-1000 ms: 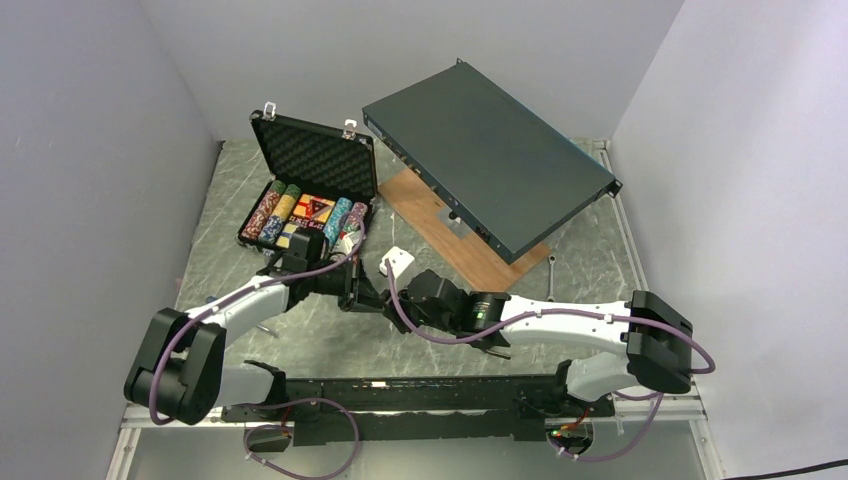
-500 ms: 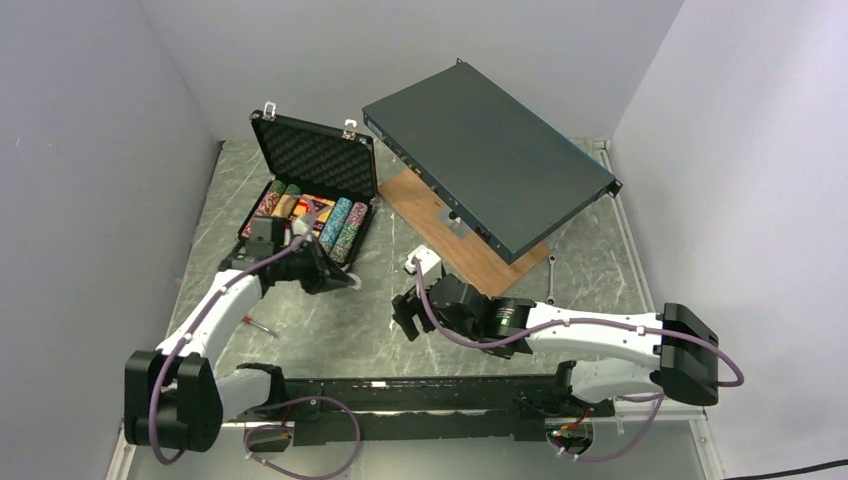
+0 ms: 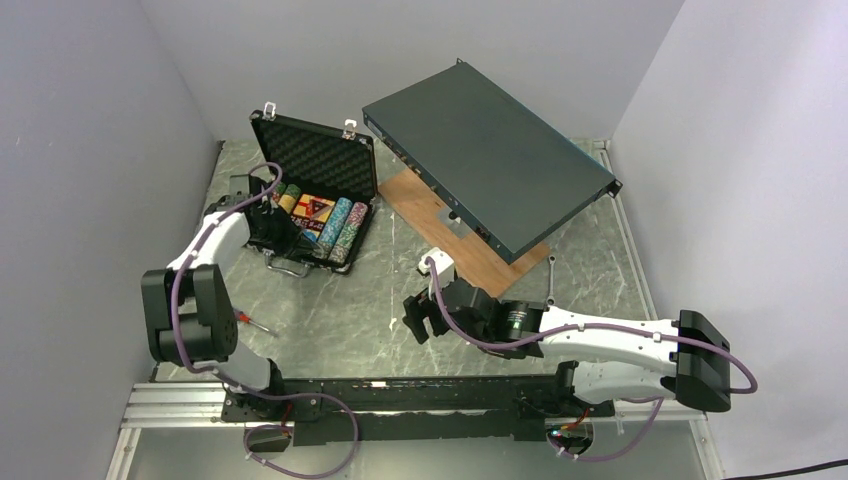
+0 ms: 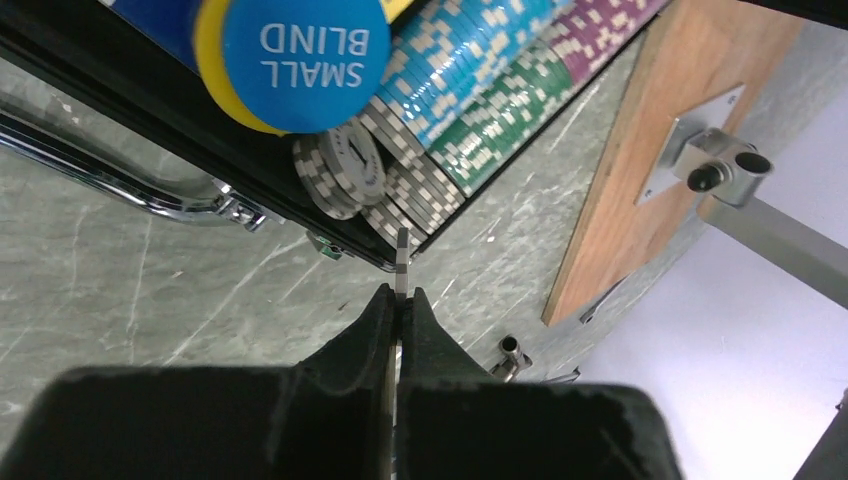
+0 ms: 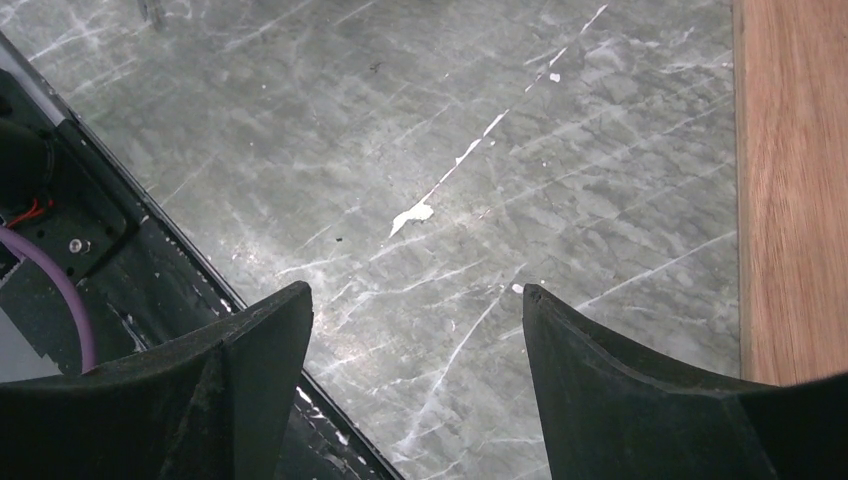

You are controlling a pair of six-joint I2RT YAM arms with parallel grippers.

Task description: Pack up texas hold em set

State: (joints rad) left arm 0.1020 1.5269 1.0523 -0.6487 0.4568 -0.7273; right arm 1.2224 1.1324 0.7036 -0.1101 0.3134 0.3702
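Chip sits pinched edgewise in left gripper; right gripper gapes open.

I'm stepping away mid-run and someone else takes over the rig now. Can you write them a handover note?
Left gripper: jaws shut on a grey chip held edge-on, at the front edge of the case.
Right gripper: jaws open, empty, above the table.
Done: chip rows and blue SMALL BLIND disc sit in the open case.
Left: seat that chip, close the lid, latch it.
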